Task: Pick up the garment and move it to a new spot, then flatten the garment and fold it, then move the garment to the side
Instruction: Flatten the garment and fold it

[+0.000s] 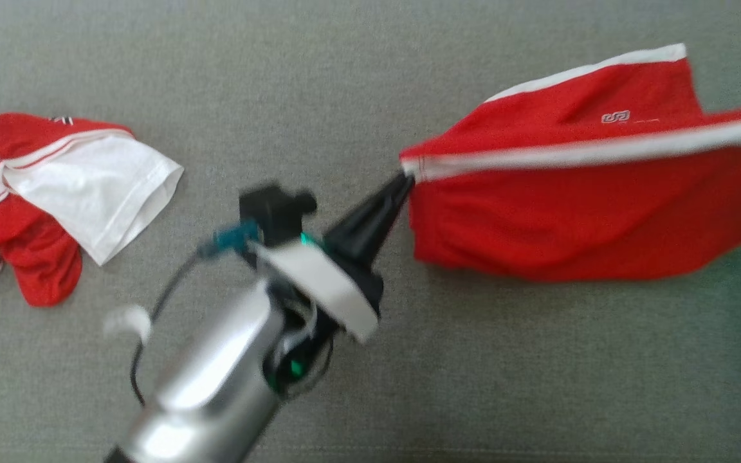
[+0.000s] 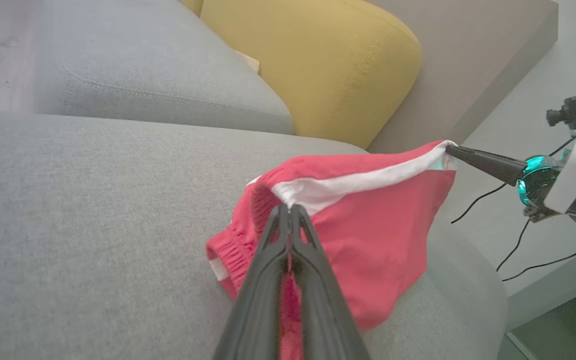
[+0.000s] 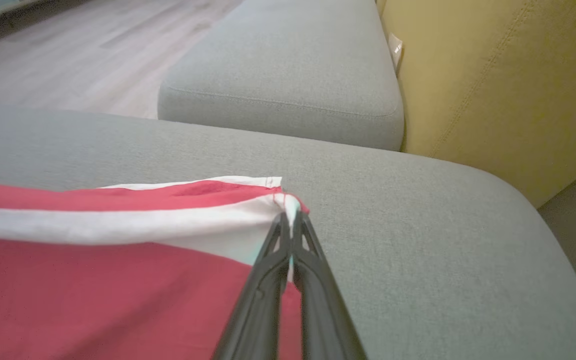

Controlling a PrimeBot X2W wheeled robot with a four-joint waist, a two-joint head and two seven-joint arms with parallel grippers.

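My left gripper (image 1: 404,181) and right gripper (image 3: 288,220) both pinched tight on red shorts (image 1: 576,199), stretched over grey sofa (image 1: 345,77).

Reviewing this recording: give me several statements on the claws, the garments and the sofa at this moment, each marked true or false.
1. The left claw is shut on the red shorts. True.
2. The right claw is open, apart from the shorts. False: it is shut on their white-trimmed corner.
3. The shorts lie folded flat. False: they are unfolded, stretched between the two claws.
4. A red-and-white jersey lies crumpled on the grey sofa seat. True.
5. The back cushion is blue. False: the yellow cushion stands there.
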